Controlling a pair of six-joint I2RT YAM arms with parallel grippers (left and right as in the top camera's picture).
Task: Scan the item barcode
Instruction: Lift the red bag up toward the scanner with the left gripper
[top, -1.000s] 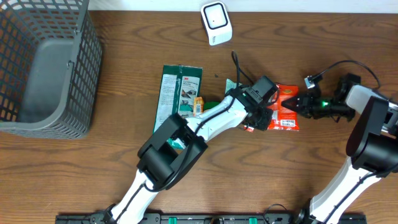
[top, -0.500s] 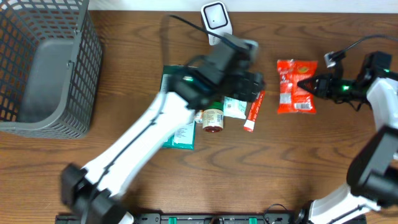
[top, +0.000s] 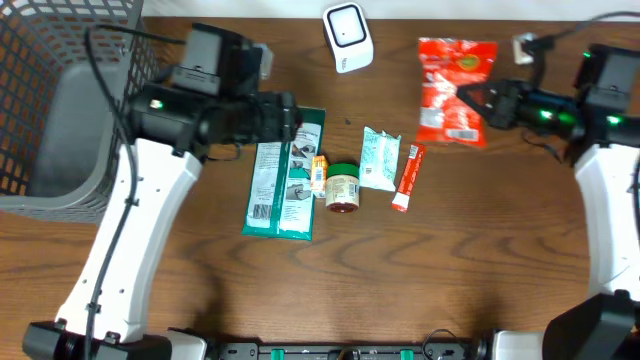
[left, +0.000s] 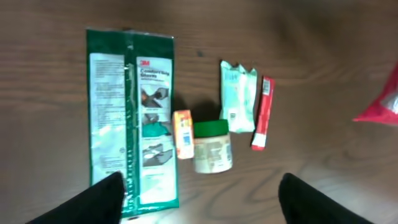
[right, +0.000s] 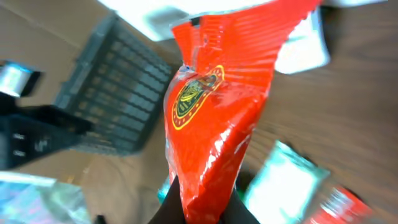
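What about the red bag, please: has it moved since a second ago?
Yes. The red bag, in the right gripper, has gone up the picture, nearly level with the white scanner.

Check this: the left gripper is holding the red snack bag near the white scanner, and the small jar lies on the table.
Wrong arm. The right gripper holds the red snack bag, as the overhead view shows; the left gripper is open and empty. The rest stands: the bag is near the white scanner and the small jar lies on the table.
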